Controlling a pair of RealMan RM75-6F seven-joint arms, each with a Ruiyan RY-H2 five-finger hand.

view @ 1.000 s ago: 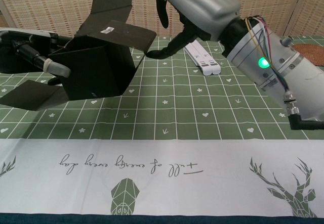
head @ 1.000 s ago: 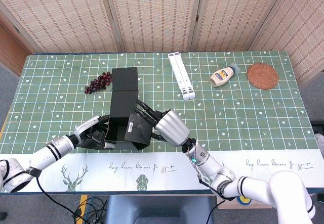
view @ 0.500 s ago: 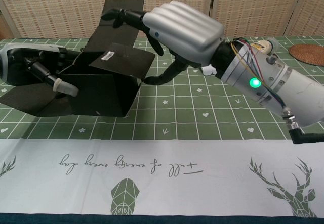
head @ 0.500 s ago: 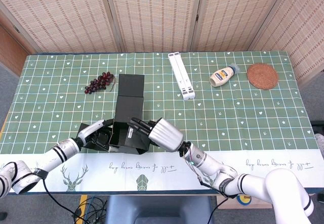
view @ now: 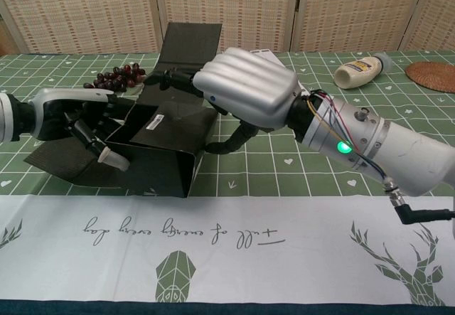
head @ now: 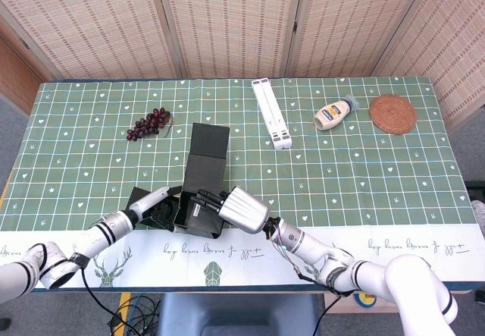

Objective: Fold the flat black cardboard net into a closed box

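Cardboard net (view: 167,148), light, stiff and springy, is being lowered half-folded toward the bench (view: 284,208), left robot hand (view: 89,126) gripping its side wall, right robot hand (view: 242,91) pressing a top flap.

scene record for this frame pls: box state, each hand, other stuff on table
box: black cardboard net partly folded, long flap lying open toward the far side, not closed
left hand: left hand touches the box's left side, fingers inside the open end
right hand: right hand rests on top of the box, fingers over the upper panel, thumb at its right edge
table: green patterned cloth
others: grapes, white folded stand, squeeze bottle, round woven coaster, all apart from the box
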